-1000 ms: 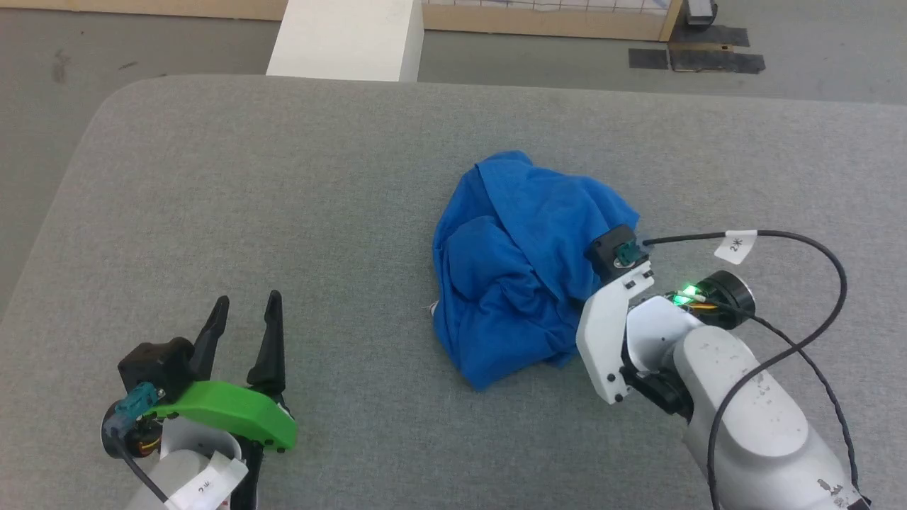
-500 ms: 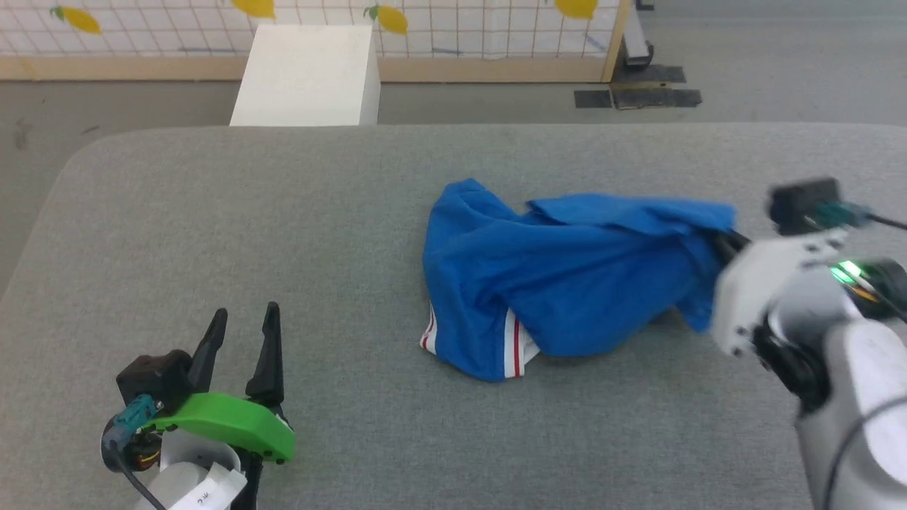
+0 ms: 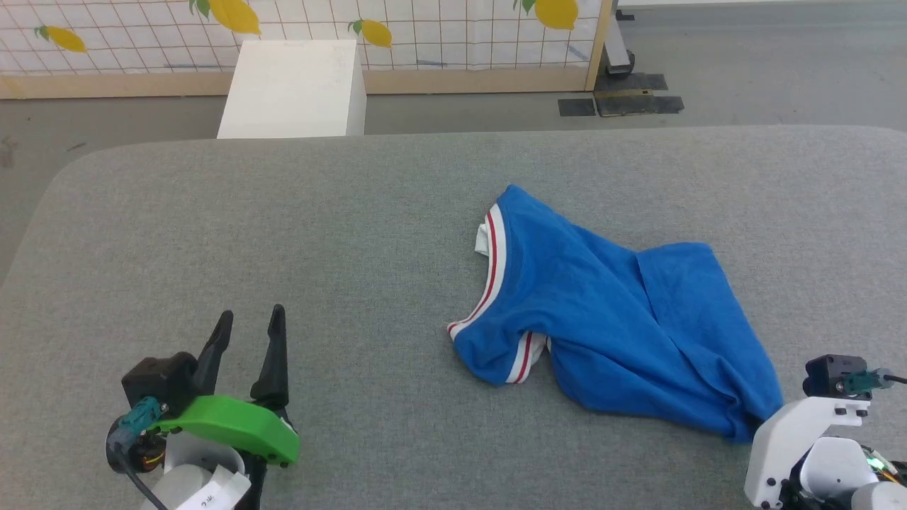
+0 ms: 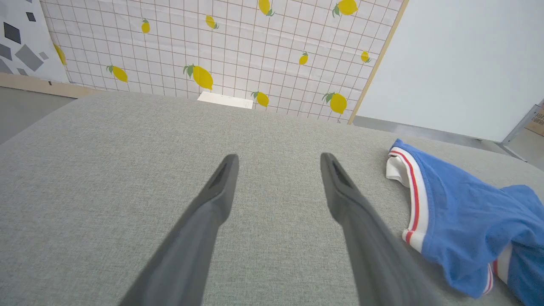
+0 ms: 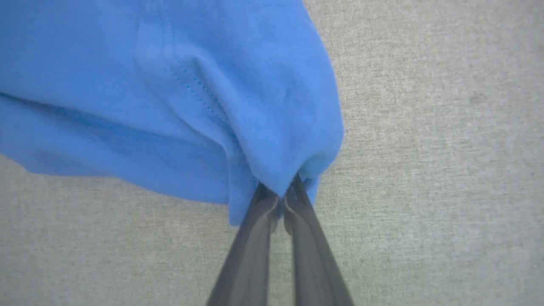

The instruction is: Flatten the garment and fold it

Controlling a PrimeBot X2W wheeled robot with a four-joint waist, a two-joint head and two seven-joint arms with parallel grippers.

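1 blue jersey shirt, on 1 grey padded table. 2 grippers: 1 left gripper, 1 right gripper, with 2 long dark fingers apiece, 4 in all. 1 white block beyond the table's far edge. 1 gridded screen behind that, with 4 yellow lemons counted in the head view.

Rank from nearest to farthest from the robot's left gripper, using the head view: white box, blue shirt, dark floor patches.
1. blue shirt, on the table, right of the left gripper.
2. white box, beyond the table's far edge.
3. dark floor patches, farther back, rightward.
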